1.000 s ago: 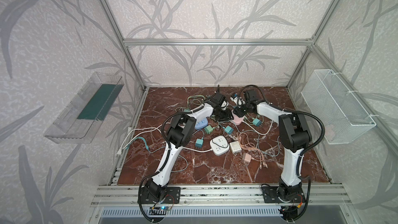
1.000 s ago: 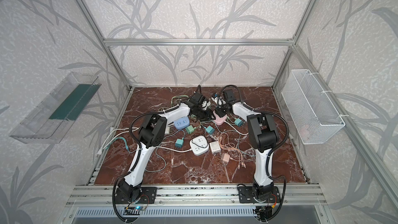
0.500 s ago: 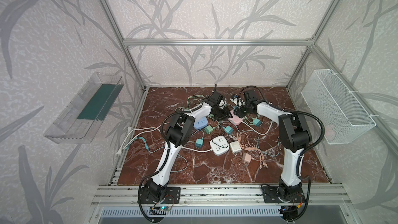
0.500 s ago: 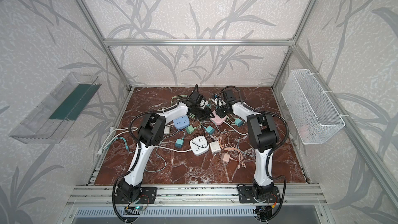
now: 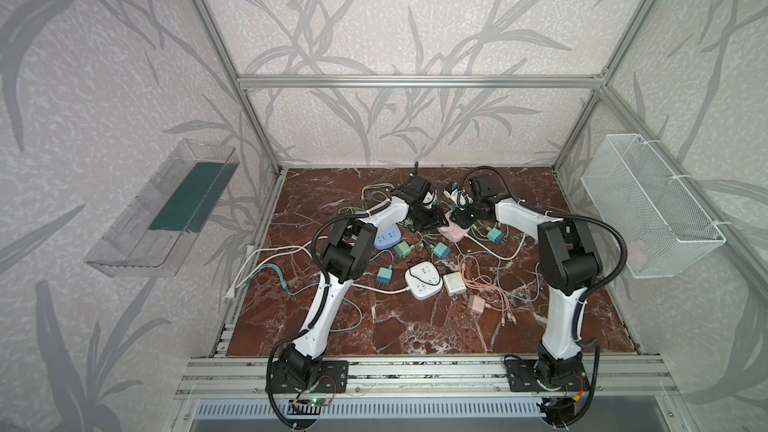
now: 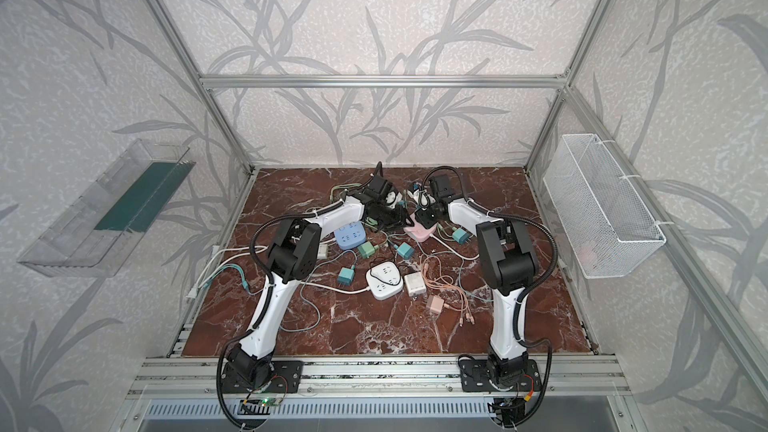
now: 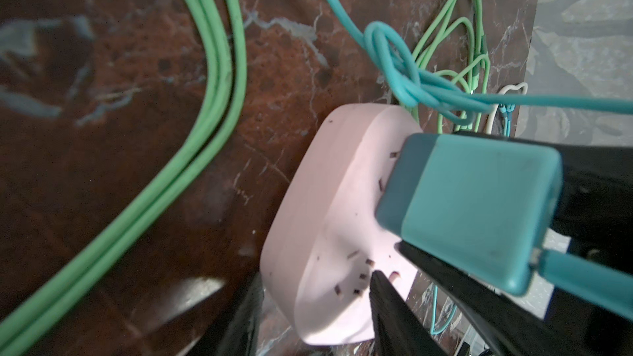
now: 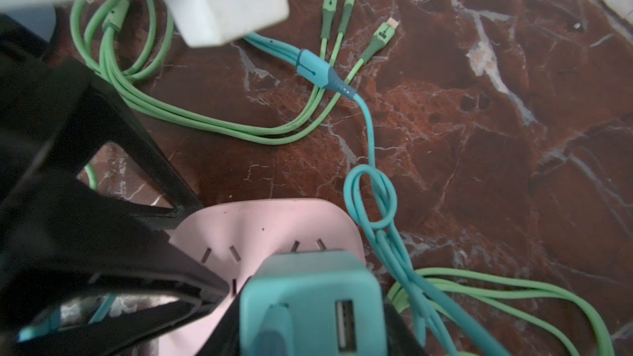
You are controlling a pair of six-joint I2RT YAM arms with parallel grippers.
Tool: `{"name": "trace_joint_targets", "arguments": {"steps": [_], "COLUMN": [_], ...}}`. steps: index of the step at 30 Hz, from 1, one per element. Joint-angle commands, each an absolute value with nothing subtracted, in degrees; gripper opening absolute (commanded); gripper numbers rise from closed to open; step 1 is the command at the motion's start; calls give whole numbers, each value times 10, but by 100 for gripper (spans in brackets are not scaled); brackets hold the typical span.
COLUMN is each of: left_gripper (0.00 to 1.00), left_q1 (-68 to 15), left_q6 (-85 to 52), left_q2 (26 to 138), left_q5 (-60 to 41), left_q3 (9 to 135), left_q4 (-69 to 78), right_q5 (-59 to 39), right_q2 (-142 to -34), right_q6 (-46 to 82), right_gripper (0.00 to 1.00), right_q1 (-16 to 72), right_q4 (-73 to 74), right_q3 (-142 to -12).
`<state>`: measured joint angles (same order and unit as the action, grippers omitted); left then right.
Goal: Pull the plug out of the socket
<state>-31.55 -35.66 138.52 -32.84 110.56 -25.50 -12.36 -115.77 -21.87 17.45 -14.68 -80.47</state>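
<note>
Right fingers (image 8: pixel 397 332) pinch the teal plug (image 8: pixel 308 299), seated on the pink socket (image 8: pixel 260 224).

The right fingers close on opposite sides of the plug, whose base sits against the socket's face with its USB end towards the right wrist camera. The left fingers (image 8: pixel 137 251) stand part-spread, one tip on the socket's face just beside the plug and the other at the socket's rim; whether they clamp it cannot be told. The socket lies on the table (image 8: pixel 479 131) at mid-rear, with a knotted teal cable (image 8: pixel 371 200) beside it among green cables (image 8: pixel 212 125). In both top views the left arm (image 5: pixel 328 305) and right arm (image 5: pixel 561 309) rise from the front rail, elbows up. Their forearms reach inward and their wrists meet over the socket.
</note>
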Motion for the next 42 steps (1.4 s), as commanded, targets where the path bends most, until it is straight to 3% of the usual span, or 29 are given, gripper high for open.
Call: {"name": "trace_joint_targets", "arguments": {"steps": [1,8,24,28,36,42], "left_gripper": [52,44,43,43,43,42], "left_q1": [-320,-321,-329,-330,-332,-335], "left_q6": [-356,-335,-314,-312,-308,-305], "left_q2": [1421,1421,1434,1436,1443,1443], "left_q5": [-296,-271,-247,-247,-249,-245], "left_q3": [1110,1109,1125,1127,1140,1140], "left_q4": [-295,-328,-364,-367,-379,-383], "right_q5": [-144,-129,-163,-146,-11,-7], "right_q2": [-1125,-1126,-1100,-1103,-1110,-1104], "right_q6": [-206,-185,-123,-137,-207,-183], "right_gripper": [21,19,17,17,17,17], "right_q1": [191,191,172,174,223,226], "right_q4": [-120,-112,-107,-117,-129,-111], "right_q3": [-793,-798,-812,-810,-795,-795]}}
